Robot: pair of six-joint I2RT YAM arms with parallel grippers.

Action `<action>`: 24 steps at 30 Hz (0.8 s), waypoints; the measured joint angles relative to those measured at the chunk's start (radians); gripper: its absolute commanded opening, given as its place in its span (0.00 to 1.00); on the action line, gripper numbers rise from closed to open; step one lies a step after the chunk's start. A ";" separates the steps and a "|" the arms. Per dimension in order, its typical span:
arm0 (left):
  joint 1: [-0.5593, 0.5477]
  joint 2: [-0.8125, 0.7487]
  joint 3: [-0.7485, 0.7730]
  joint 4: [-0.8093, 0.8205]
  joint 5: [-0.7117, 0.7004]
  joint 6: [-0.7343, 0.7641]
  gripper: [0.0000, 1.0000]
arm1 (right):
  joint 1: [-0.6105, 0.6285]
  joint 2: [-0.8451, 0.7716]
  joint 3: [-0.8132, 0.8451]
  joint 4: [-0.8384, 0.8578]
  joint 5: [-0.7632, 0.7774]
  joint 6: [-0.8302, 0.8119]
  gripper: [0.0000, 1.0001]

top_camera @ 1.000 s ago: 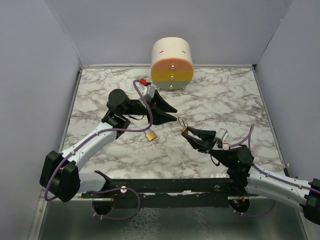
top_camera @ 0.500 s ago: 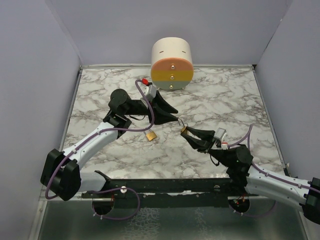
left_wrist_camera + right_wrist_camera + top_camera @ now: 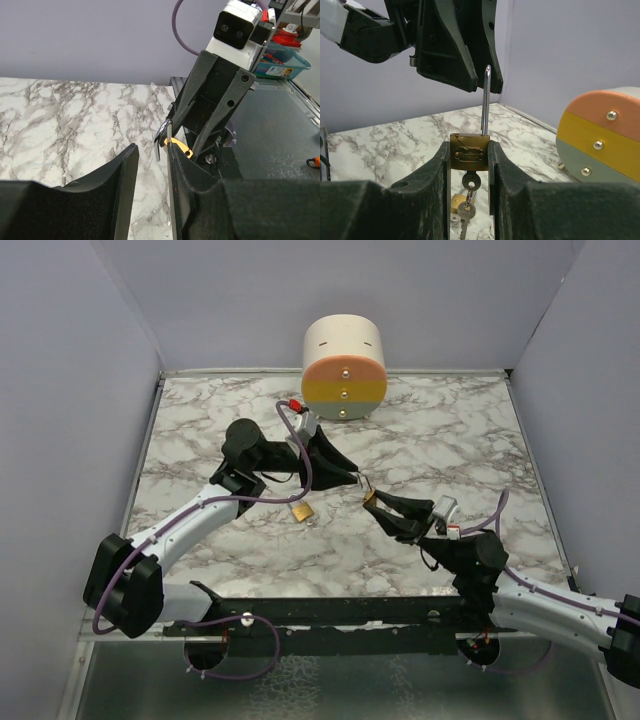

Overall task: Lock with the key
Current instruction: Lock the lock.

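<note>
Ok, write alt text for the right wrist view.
A brass padlock is clamped between the fingers of the right hand, its open shackle pointing straight up and a key hanging beneath it. The left hand hangs by the shackle's tip; a drum banded orange, yellow and grey sits at right.

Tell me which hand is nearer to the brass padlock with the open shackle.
Right. The right hand is clamped on the padlock body. The left hand sits beyond the free end of the shackle, fingers apart, not touching the body; contact with it cannot be told.

Padlock point(image 3: 470, 155) brand stamp illegible
</note>
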 measured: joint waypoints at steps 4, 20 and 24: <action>-0.007 0.006 0.000 0.000 0.000 0.000 0.32 | 0.000 0.008 0.000 0.007 0.005 0.000 0.01; -0.022 0.018 0.000 0.001 0.000 -0.005 0.06 | 0.000 0.029 0.000 0.007 0.018 0.004 0.01; -0.023 0.023 0.002 0.007 0.000 -0.021 0.02 | 0.000 0.032 0.007 0.002 0.028 -0.004 0.01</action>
